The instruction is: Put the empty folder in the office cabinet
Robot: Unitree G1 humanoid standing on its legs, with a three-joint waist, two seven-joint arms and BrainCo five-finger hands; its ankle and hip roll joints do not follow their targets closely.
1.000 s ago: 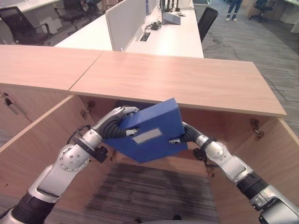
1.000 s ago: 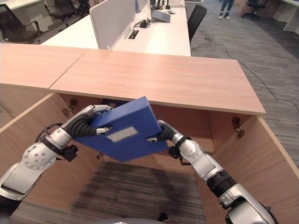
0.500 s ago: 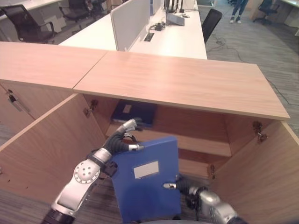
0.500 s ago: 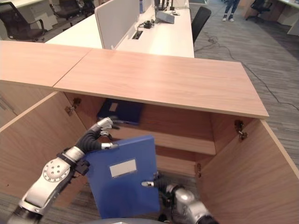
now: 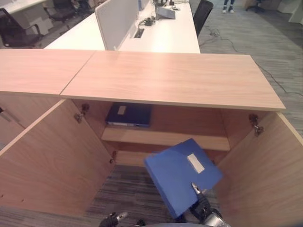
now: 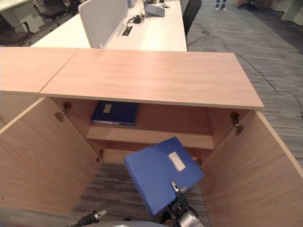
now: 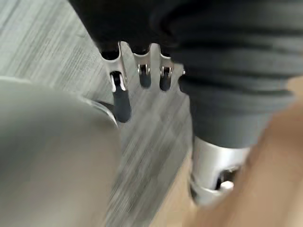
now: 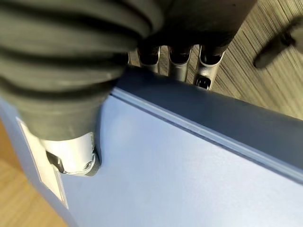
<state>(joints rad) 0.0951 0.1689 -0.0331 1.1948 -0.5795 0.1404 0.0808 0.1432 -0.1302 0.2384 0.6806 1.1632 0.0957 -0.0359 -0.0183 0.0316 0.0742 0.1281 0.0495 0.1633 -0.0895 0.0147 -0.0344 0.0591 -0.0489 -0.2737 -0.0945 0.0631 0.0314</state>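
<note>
So the eye views show the whole office cabinet (image 5: pixel 170 80) with both doors swung wide, and my blue folder (image 5: pixel 182 175) hanging out in front of the opening, low down toward the right-hand door (image 5: pixel 265 175), tilted with its white label facing up. It's outside the cabinet, over the grey carpet (image 5: pixel 128 189), not on any shelf. From up there what I get of my right hand (image 5: pixel 201 204) is a thumb on the folder's face near its lower edge, with part of the hand and wrist below. The right wrist view gives more: my fingers (image 8: pixel 177 66) are wrapped over the folder's far edge and the thumb is pressed on its flat face next to the label, so that hand is clamped on the folder.

My left hand (image 6: pixel 91 218) is just peeking in at the bottom of the eye views, down over the carpet, well apart from the folder. The left wrist view shows its fingers (image 7: pixel 121 97) hanging fairly straight and relaxed with nothing in them, carpet and a bit of wood panel behind.

As for what's inside the cabinet: the upper shelf (image 5: pixel 165 137) has a second blue folder (image 5: pixel 129 114) lying flat toward its left end, label up. The lower part below that shelf is mostly hidden behind the folder I'm holding, so can't tell what's in there.
</note>
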